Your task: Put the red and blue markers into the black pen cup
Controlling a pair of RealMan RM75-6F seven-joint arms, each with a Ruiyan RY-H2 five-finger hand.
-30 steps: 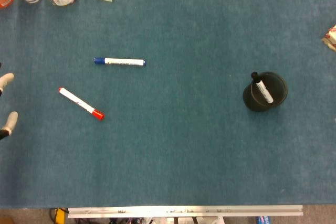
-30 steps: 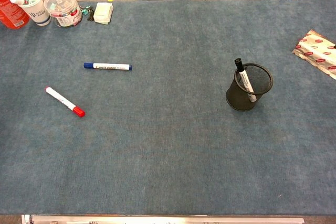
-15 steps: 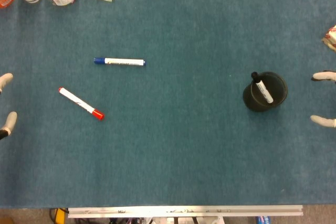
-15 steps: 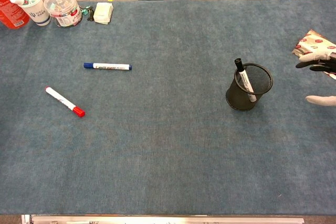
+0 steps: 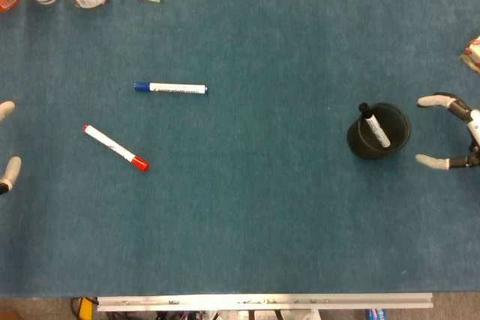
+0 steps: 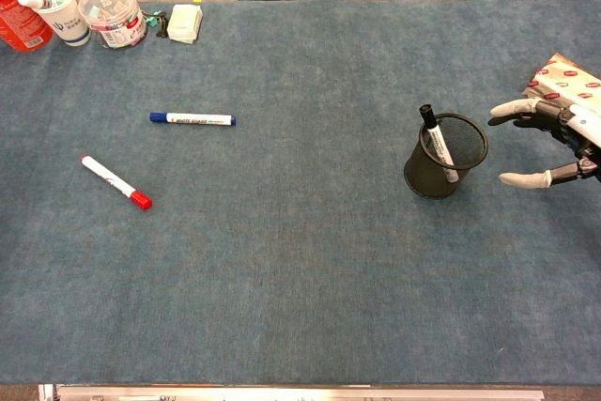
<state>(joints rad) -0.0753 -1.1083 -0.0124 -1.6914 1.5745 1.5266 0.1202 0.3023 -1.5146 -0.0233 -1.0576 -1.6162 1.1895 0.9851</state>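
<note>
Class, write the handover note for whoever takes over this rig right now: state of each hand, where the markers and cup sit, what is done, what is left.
Right hand: open, fingers spread, beside the black pen cup, not touching it.
Left hand: only fingertips show at the head view's left edge, apart, holding nothing.
Red marker and blue marker: both flat on the table's left side, apart from each other.
The cup stands upright and holds a black-capped marker.
Done: nothing yet. Left: both markers into the cup.

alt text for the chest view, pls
A blue marker and a red marker lie on the blue table, far left of a black mesh pen cup holding a black marker. The right hand, fingers apart, is just right of the cup.
</note>
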